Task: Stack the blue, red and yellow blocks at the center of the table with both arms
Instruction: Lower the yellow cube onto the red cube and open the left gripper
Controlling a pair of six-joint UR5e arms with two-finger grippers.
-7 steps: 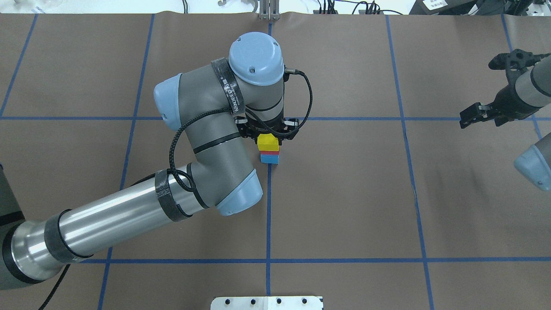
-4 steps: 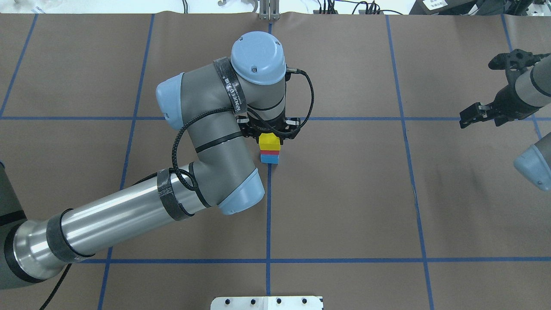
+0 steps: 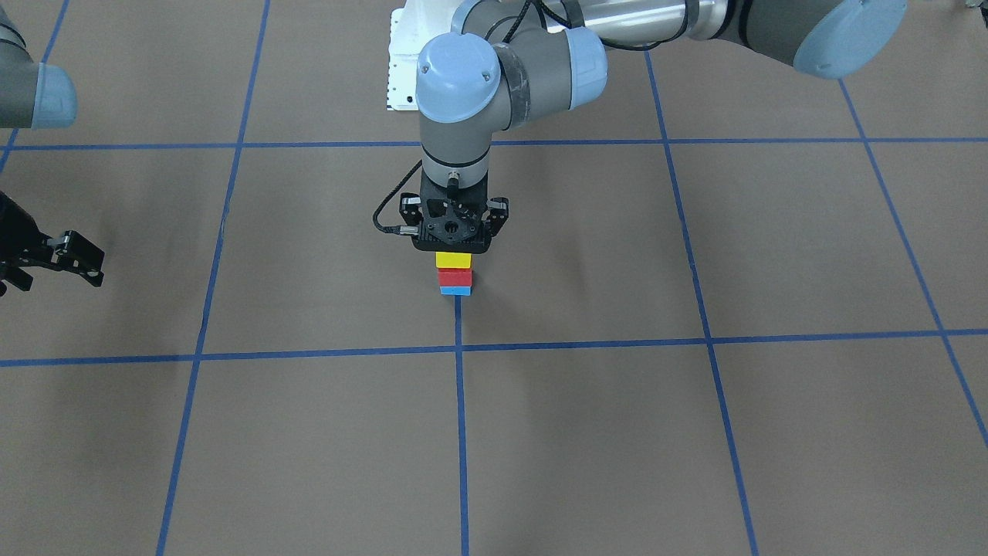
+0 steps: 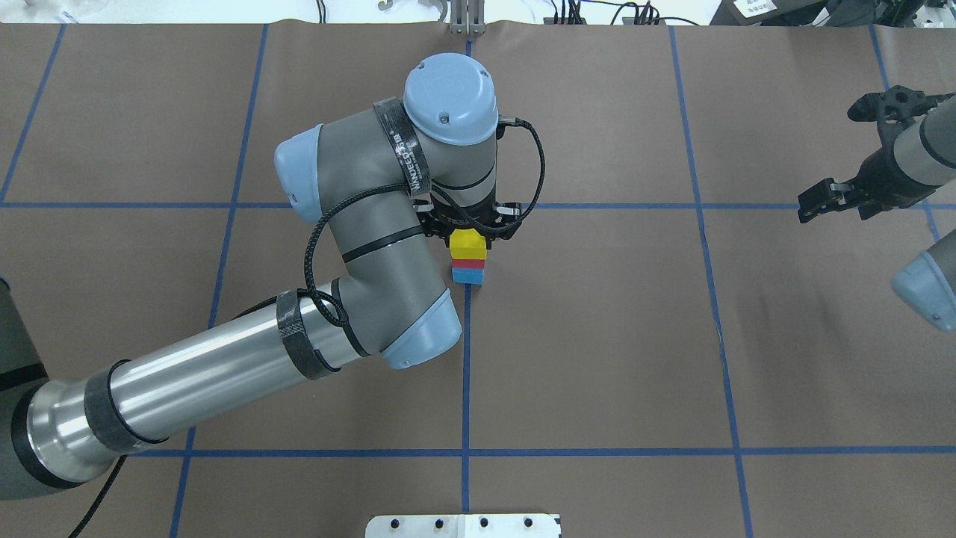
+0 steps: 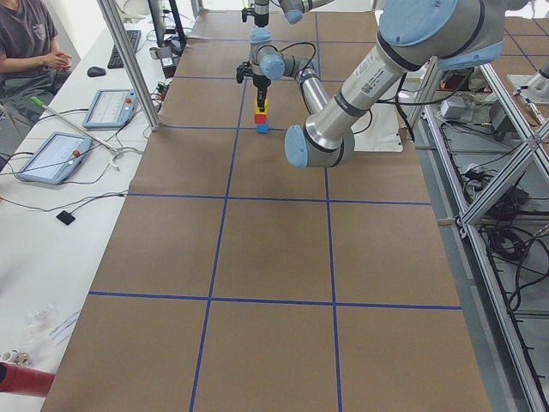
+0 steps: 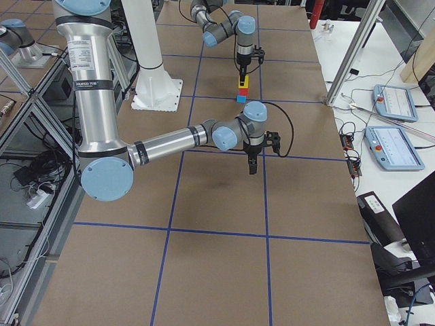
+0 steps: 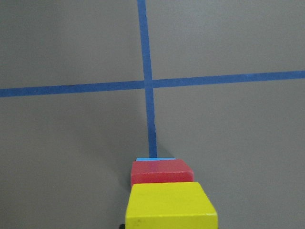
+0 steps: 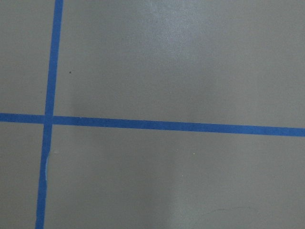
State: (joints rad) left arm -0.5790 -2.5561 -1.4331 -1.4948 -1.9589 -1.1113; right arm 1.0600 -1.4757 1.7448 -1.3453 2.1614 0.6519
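Note:
The stack stands at the table's centre on a blue tape line. The blue block (image 4: pixel 468 276) is at the bottom, the red block (image 4: pixel 469 264) is in the middle and the yellow block (image 4: pixel 468 243) is on top. The stack also shows in the front view (image 3: pixel 454 274). My left gripper (image 3: pixel 454 245) hangs straight down right over the yellow block. Its knuckles are spread, and its fingers are closed on the yellow block's (image 7: pixel 170 205) sides. My right gripper (image 4: pixel 814 203) is open and empty, far to the right.
The brown table cover carries a grid of blue tape lines (image 4: pixel 467 373). The robot's white base plate (image 4: pixel 463 525) is at the near edge. My left forearm (image 4: pixel 224 373) stretches across the left half of the table.
My left arm's wrist and elbow have shifted slightly to the right and away. The stack and my right arm have stayed where they were.

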